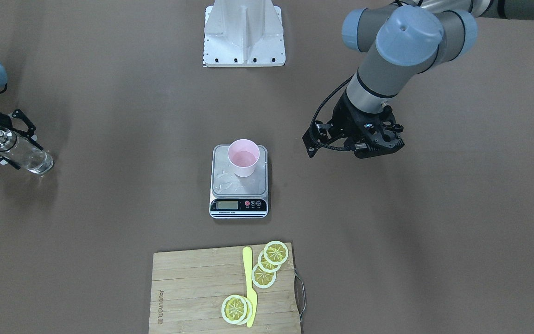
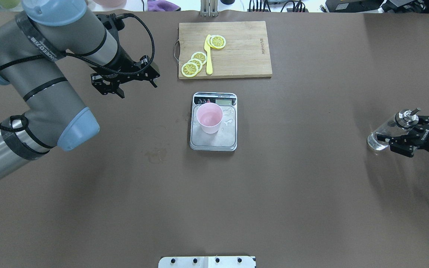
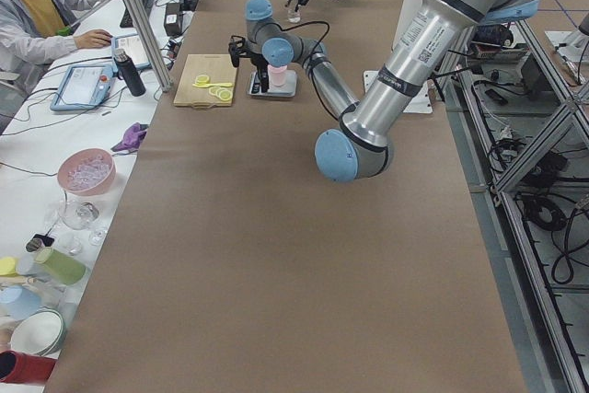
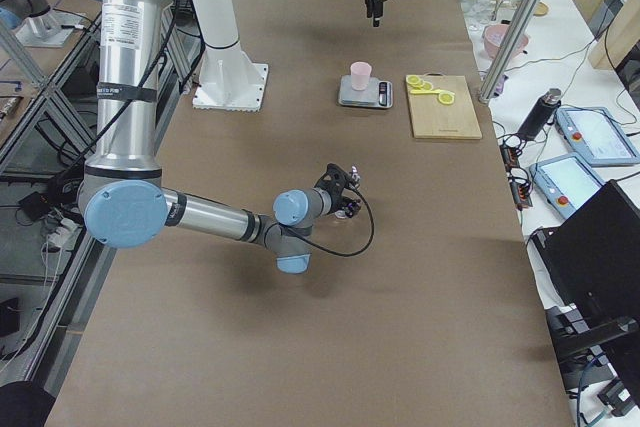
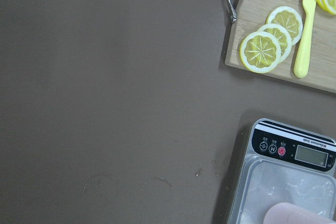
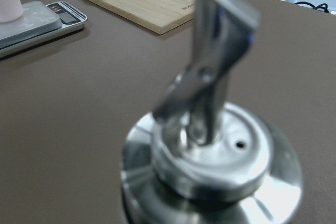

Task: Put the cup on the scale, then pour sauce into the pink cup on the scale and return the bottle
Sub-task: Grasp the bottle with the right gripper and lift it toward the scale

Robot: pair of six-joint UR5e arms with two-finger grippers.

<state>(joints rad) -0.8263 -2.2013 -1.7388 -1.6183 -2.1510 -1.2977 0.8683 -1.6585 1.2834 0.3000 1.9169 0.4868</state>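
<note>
The pink cup stands upright on the scale's steel platform, towards the side away from the display, with clear liquid in its bottom. Splashes lie on the platform beside it. At the table's far right end the glass bottle is held tilted above the table with clear sauce inside; my right gripper is shut on it just below the metal spout cap. My left gripper hangs open and empty above the table, left of the scale and apart from it.
A wooden cutting board with lemon slices and a yellow knife lies beyond the scale. A few wet marks dot the table left of the scale. The white robot base sits mid-edge. A person sits at a side desk.
</note>
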